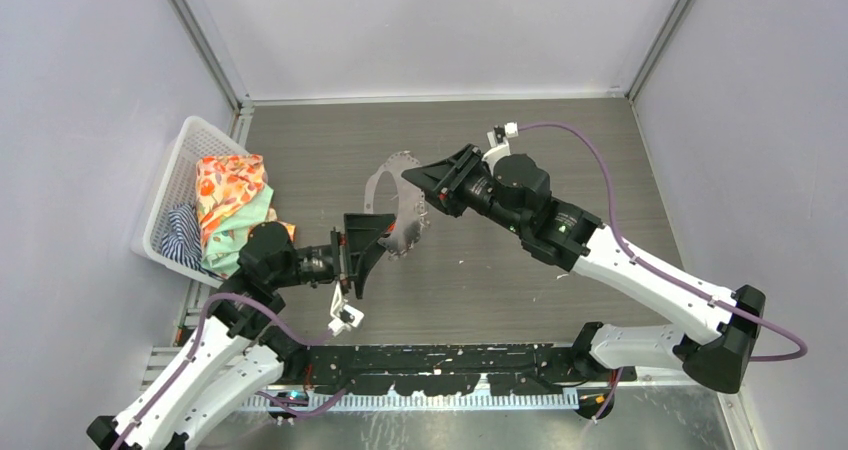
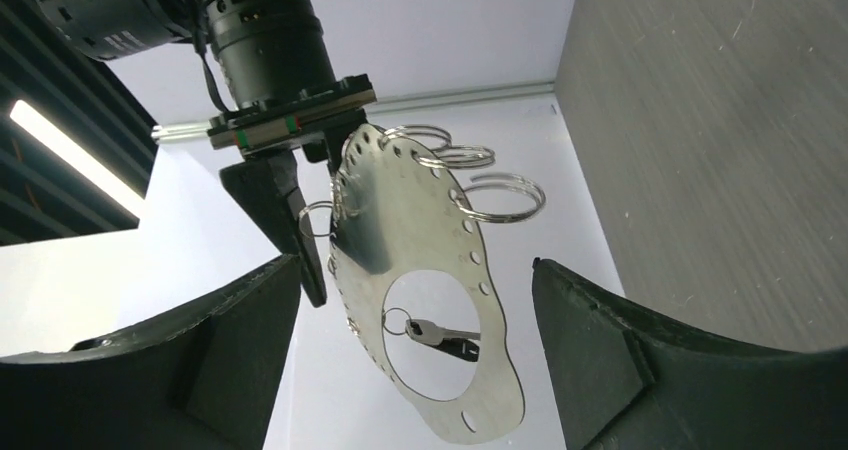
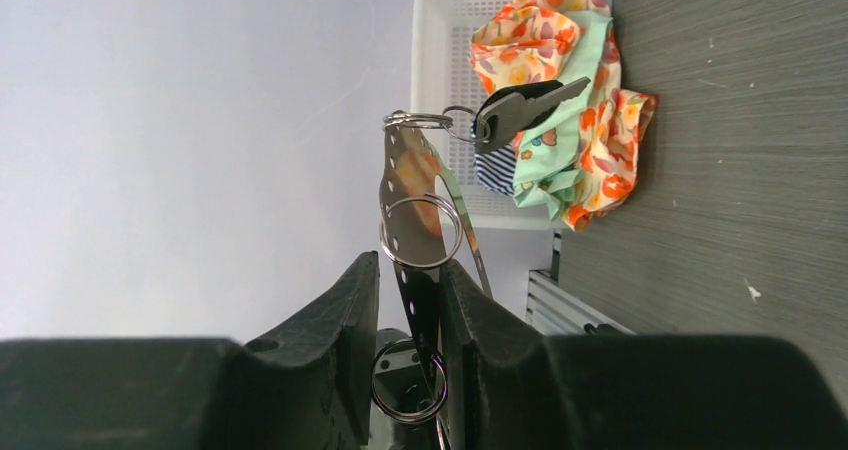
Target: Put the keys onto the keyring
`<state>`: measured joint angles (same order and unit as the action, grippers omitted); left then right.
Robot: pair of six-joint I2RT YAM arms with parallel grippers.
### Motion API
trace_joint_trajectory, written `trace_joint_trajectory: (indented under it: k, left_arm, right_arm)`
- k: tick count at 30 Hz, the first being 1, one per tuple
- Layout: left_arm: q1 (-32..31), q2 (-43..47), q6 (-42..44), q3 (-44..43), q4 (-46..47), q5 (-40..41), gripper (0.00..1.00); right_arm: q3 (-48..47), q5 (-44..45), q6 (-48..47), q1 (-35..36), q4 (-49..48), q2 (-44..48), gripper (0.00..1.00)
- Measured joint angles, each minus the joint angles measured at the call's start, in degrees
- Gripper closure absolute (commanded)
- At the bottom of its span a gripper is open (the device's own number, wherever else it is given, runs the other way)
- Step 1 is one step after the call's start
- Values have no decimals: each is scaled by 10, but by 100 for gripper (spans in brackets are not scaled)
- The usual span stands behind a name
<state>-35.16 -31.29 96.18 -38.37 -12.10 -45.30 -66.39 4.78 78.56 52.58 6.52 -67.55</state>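
Your right gripper point(image 3: 410, 282) is clenched on the keyring point(image 2: 400, 220), a flat metal plate with holes along its edge. It holds the plate by one edge in the air over the middle of the counter point(image 1: 520, 280), so that the loose rings point(image 2: 505, 198) hang free and both faces can be reached. Two keys hang on a small ring in the plate's big opening, at about 6 o'clock in the left wrist view. Your left gripper point(image 1: 362, 248) is released, wide and empty. It faces the plate from 8 o'clock in the top view, I think to steady it or take a ring. The basket point(image 1: 190, 145) with cloth point(image 1: 232, 195) sits at 9 o'clock, out of the way.
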Motion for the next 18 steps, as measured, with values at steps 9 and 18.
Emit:
trace_joint_trajectory:
  k: [9,18]
  left_arm:
    - [0,-12,27,3,38,-4,82]
    - [0,5,-24,-4,60,-31,100]
  right_arm:
    - [14,-10,29,0,-37,3,99]
    - [35,-22,27,-6,-28,16,75]
